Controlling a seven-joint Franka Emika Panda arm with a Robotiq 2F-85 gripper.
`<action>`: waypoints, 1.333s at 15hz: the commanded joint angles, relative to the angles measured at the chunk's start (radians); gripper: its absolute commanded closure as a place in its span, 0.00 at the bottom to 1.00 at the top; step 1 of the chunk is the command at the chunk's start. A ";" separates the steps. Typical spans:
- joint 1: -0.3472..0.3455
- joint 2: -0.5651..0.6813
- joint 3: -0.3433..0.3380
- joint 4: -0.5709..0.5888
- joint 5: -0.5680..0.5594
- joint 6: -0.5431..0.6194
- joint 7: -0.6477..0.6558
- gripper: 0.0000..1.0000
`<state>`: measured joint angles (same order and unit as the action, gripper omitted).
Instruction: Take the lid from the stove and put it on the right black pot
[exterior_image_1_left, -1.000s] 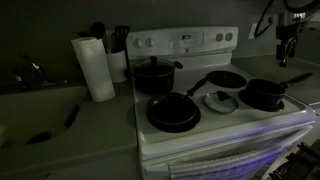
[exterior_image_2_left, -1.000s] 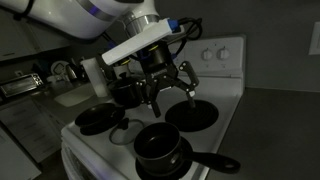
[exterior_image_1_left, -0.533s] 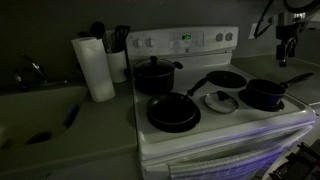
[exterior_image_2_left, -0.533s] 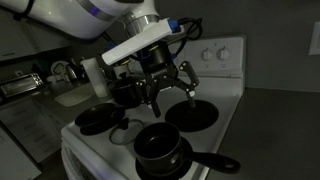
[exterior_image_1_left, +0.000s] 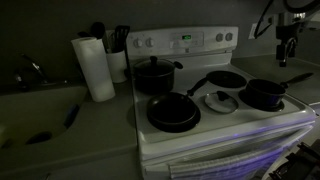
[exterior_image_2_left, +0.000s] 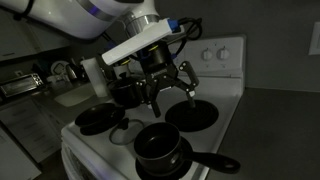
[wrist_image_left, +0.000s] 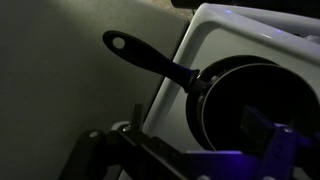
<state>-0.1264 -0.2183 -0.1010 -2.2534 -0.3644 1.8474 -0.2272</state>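
Glass lid waits untouched at nine o'clock of the right black pot; your spread end effector hasn't moved.

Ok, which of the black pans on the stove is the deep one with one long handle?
The small saucepan at the stove's front right, just right of the lid. The frying pan is flat; the larger pot stands back left.

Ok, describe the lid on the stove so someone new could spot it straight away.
Start at the white stove with the raised control panel. On top, near the front, the lid lies flat between a wide frying pan and a small long-handled saucepan. It is the only pale, silvery round piece, with a small centre knob; the cookware around it is black.
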 joint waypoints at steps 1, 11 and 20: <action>0.009 -0.001 -0.007 -0.001 -0.007 0.003 -0.009 0.00; 0.022 0.000 -0.006 -0.001 -0.001 0.076 -0.087 0.00; 0.020 -0.007 -0.008 -0.018 -0.028 0.176 -0.086 0.00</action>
<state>-0.1116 -0.2183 -0.1010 -2.2561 -0.3648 1.9578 -0.3128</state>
